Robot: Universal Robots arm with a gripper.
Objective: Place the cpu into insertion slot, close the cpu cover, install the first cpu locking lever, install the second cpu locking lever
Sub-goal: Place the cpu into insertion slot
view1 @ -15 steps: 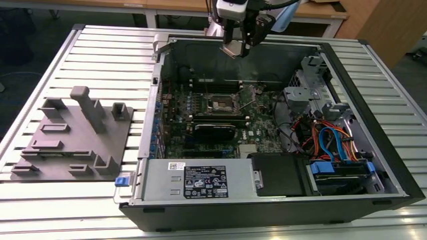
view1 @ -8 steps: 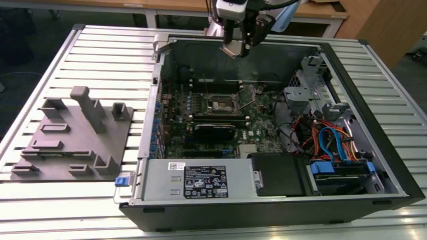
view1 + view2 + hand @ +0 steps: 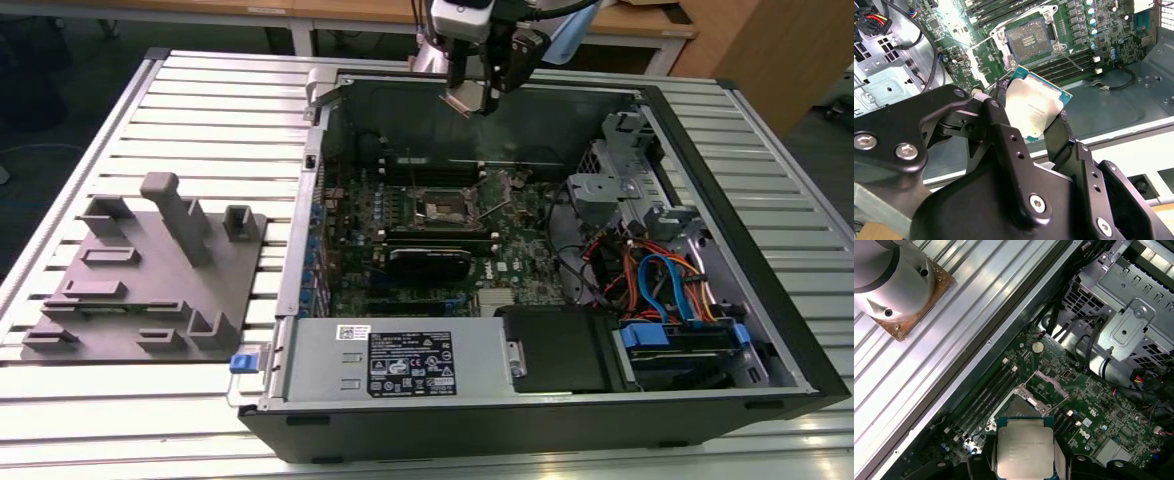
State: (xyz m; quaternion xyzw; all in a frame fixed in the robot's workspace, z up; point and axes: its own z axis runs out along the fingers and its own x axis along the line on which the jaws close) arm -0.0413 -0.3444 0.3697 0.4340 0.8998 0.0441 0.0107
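Observation:
My gripper (image 3: 478, 92) hangs above the back wall of the open computer case, shut on the cpu (image 3: 470, 100). In both wrist views the cpu (image 3: 1036, 106) (image 3: 1025, 446) shows its silver-grey top, pinched at two opposite edges between the black fingers (image 3: 996, 117). The insertion slot (image 3: 441, 208) (image 3: 1029, 40) lies bare on the green motherboard (image 3: 521, 270), lower than the chip and apart from it. The cpu cover (image 3: 1050, 384) (image 3: 985, 56) stands swung open beside the slot. The levers are thin but can be made out beside the slot.
The case (image 3: 747, 200) lies on its side on a slatted metal table (image 3: 200, 110). A grey fixture block (image 3: 154, 270) sits at the exterior view's left. Drive cages and coloured cables (image 3: 667, 280) fill the case's right side; a black card (image 3: 427, 262) and power supply (image 3: 400, 362) lie nearer.

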